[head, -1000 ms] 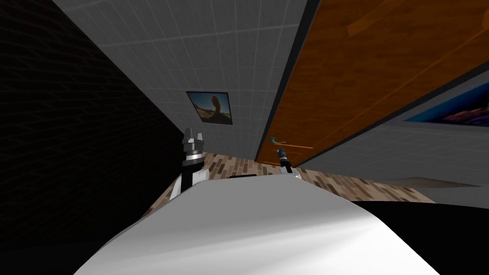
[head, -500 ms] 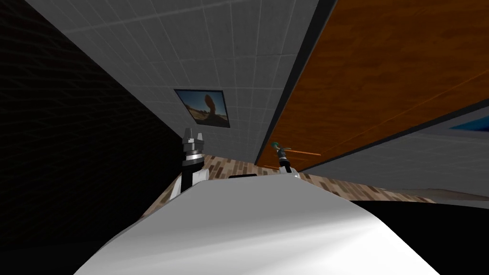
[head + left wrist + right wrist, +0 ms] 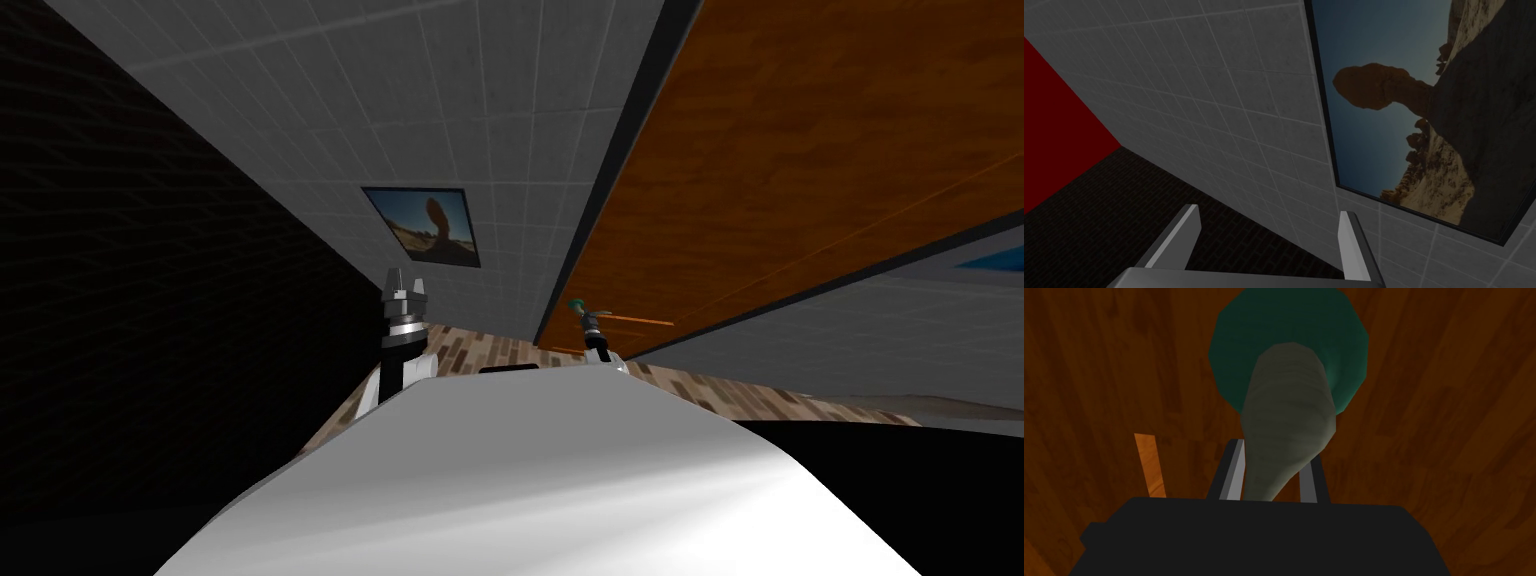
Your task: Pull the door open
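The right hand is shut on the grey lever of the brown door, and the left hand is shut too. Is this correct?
Only the left hand is wrong: the left wrist view shows it open, fingers wide apart. The right hand is shut on the grey lever of the brown door.

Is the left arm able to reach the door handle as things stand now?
Probably not: the right end effector is shut on the handle; the left end effector stands open, well aside from it.

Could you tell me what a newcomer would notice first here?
The orange-brown wooden door slants across the head view's right, with the right gripper shut on its grey handle, which springs from a green rosette. A desert-rock picture hangs on the tiled wall beside it.
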Available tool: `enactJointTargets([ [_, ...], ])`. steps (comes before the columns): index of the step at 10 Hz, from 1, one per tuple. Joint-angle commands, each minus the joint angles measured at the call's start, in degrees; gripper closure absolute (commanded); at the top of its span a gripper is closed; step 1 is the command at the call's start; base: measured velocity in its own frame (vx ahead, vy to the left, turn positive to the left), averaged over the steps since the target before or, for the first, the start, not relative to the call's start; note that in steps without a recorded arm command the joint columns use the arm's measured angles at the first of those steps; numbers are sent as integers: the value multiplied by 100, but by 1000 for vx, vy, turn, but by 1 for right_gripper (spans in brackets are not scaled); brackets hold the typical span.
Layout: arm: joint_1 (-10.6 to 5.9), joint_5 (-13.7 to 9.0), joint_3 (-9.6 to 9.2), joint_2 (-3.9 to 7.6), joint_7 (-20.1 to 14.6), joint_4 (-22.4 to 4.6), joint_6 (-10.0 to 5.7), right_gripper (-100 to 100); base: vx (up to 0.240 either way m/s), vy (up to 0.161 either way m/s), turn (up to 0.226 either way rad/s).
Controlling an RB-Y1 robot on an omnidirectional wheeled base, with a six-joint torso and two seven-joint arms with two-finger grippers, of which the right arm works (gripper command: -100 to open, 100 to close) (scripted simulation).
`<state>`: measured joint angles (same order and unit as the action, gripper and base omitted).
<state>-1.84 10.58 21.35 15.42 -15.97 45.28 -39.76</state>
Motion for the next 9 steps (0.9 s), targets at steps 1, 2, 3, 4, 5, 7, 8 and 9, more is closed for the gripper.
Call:
enactJointTargets([
  [1,-4,3,-3,1,7,10,-13,100,-9,1,-2],
  [2,-4,3,-3,1,7,10,-13,100,0,0,0],
  [3,52,45,-85,60,-109,2,-60,100,-127,-27,122],
  [4,78,69,-133,97,-173,6,-97,100,-214,-86,168],
  [5,107,97,-187,139,-246,11,-138,100,-232,-111,152],
  [7,171,158,-305,231,-405,23,-229,100,-217,-62,126],
  [8,203,189,-365,278,-486,28,-275,100,-198,-38,110],
  [9,233,218,-422,322,-562,34,-318,100,-183,-60,124],
])
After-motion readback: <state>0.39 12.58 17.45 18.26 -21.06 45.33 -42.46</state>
